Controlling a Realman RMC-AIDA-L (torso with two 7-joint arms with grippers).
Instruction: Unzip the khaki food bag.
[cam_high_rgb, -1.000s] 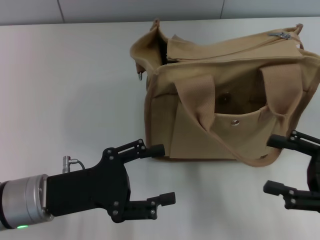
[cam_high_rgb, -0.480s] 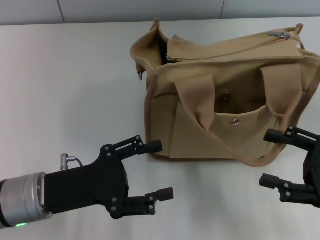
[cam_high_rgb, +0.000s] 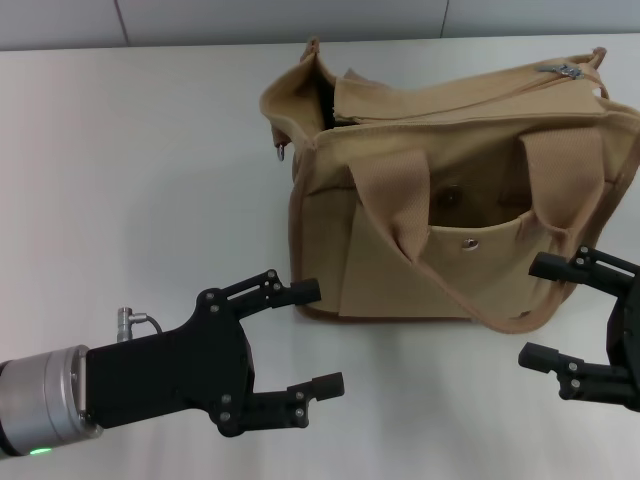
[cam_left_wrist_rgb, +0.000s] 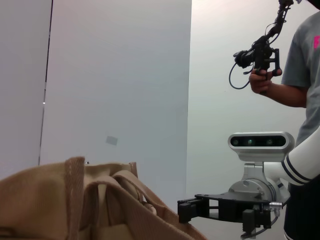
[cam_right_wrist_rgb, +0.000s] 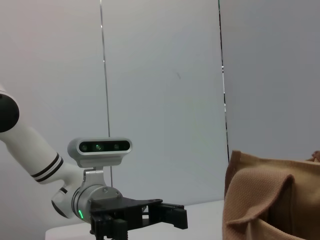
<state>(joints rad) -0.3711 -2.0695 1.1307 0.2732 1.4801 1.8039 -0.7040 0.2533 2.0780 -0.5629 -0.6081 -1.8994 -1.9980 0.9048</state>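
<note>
- Stands in the upper right of the head view on the white table (cam_high_rgb: 150, 150): the khaki bag (cam_high_rgb: 450, 200), upright, boxy, front pocket toward the robot.
- Looks soft and light, of cloth that sags; likely to fold or slide when pulled, so probably needs one claw to hold the body while the other pulls.
- Already gapes open at the upper left corner of the bag; the zipper pull (cam_high_rgb: 566, 70) sits at the far upper right end of the top, small and of metal.
- Best hold, as a judgement: the zipper pull for the pulling, and a handle (cam_high_rgb: 395, 195) or the top edge for steadying.
- Hovers in the lower left of the frame: the left claw (cam_high_rgb: 312, 338), fingers wide apart, empty, just below and left of the bag's lower left corner, not touching.
- Hovers at the lower right edge: the right claw (cam_high_rgb: 540, 312), fingers also apart, empty, just below the bag's lower right corner, near but apart from it.
- Both claws well away from the zipper.
</note>
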